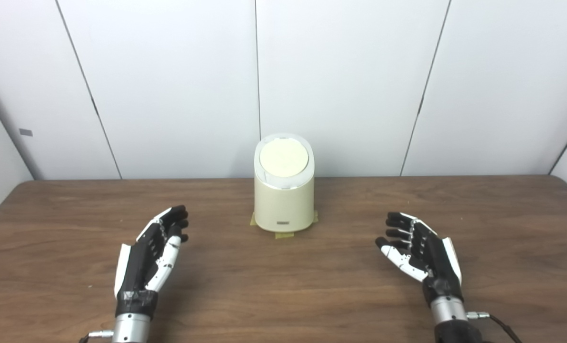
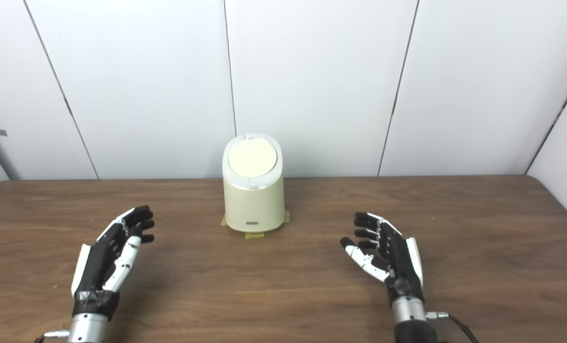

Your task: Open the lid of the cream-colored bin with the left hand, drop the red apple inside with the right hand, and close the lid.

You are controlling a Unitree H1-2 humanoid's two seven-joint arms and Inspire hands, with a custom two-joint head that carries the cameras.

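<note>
We see the cream-colored bin (image 1: 283, 202) standing upright at the far middle of the wooden table (image 1: 283, 295), its round lid (image 1: 283, 157) down, yellow tape tabs (image 1: 283, 235) under its base. Our left hand (image 1: 154, 250) and right hand (image 1: 419, 247) hover well apart from it on either side, palms inward, fingers loosely spread, holding nothing.

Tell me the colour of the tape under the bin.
Yellowish tape, clearest in the left eye view.

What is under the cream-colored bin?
Yellowish tape tabs poke out beneath the cream-colored bin on the wooden table; anything else under its base is hidden.
</note>
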